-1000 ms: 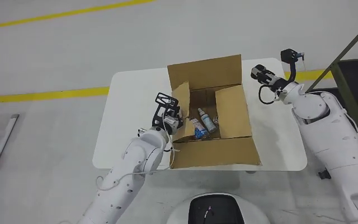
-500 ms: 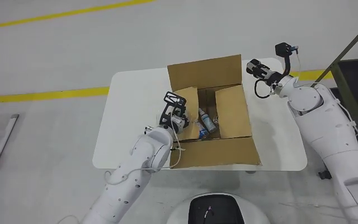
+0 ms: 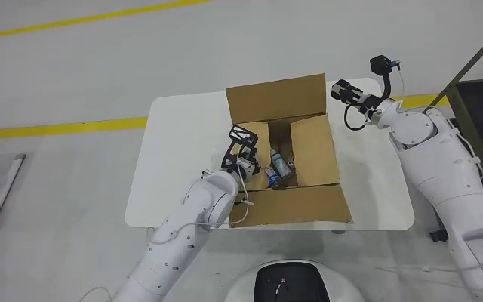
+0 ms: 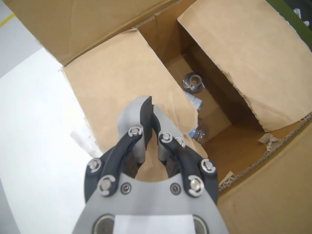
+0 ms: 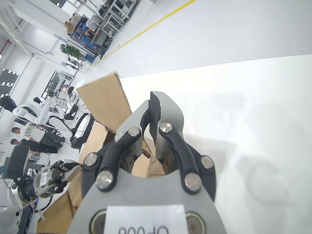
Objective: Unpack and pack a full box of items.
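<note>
A brown corrugated cardboard box [image 3: 275, 98] stands in the middle of the white rounded table [image 3: 181, 151] with only the near and far flaps folded out. That leaves the opening only partly free from above. The contents lie low on the box floor, towards its left side. They include clear plastic bottles with blue-and-white labels [image 3: 275, 166] lying on their sides, and beyond them in the left wrist view a small silver metal flange with a round bore [image 4: 194, 83]. The torn left side flap [image 4: 117, 74] leans inward over the opening and covers part of one bottle, so it probably has to be held back before anything on that side can be lifted out. The left gripper [image 4: 149, 103] hangs right over this flap's torn inner edge. Its fingers are closed together with nothing visible between them, a pose that suits nudging the cardboard aside better than grasping it. The right side flap [image 3: 312, 151] also leans inward and covers its side of the opening. The right gripper [image 5: 152, 103] sits outside the box at its far right corner, above bare table just beside the tall far flap. Its fingers are also closed and empty. It appears to be parked there so that the other arm has the opening to itself.
</note>
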You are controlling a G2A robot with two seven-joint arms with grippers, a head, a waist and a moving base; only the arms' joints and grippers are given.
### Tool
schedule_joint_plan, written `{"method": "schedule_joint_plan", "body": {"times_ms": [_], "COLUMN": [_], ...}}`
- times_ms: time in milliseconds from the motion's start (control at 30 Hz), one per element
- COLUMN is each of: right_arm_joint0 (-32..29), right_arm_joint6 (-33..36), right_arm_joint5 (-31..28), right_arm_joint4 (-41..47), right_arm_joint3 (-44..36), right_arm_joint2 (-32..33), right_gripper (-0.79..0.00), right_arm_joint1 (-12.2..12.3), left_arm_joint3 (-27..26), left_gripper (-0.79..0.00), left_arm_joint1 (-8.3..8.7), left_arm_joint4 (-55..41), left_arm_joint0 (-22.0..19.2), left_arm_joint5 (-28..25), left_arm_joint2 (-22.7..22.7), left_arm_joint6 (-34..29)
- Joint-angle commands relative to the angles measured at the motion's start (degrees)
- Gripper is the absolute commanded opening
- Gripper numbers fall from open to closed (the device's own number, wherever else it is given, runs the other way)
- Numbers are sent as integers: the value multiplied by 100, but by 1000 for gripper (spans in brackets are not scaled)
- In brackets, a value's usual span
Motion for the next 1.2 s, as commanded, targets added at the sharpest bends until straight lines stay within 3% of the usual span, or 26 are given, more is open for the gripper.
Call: {"method": "schedule_joint_plan", "body": {"times_ms": [0, 100, 133, 167, 200, 667, 967, 1167], "right_arm_joint0": [58, 180, 219, 258, 295, 659, 709, 757], "right_arm_joint6": [74, 238, 300, 325, 361, 993, 970, 1109], "right_arm_joint5": [-81, -174, -225, -261, -293, -1143, -1955, -2599], "right_arm_joint4": [123, 250, 324, 372, 398, 873, 493, 305], "right_arm_joint3": [114, 339, 410, 490, 561, 1292, 1237, 1034], "right_arm_joint2": [-28, -114, -145, -170, -204, -331, -346, -368], "right_gripper": [-785, -785, -785, -785, -785, -785, -785, -785], "right_arm_joint1": [-25, -74, -97, -115, -134, -244, -151, -88], "left_arm_joint3": [29, 23, 11, -5, -23, -747, -1576, -1907], "left_gripper": [-785, -785, -686, -437, -3, 0, 0, 0], "left_arm_joint1": [-25, -57, -64, -69, -73, -32, 117, 157], "left_arm_joint4": [36, 60, 97, 112, 101, 51, 150, 101], "left_arm_joint0": [-15, -33, -33, -28, -17, 314, 1005, 1505], "left_arm_joint5": [-18, -31, -33, -31, 4, 306, 456, 878], "left_arm_joint2": [13, 14, 6, -13, -51, -877, -1848, -2373], "left_arm_joint6": [-1, -13, -4, -13, -27, -178, -586, -660]}}
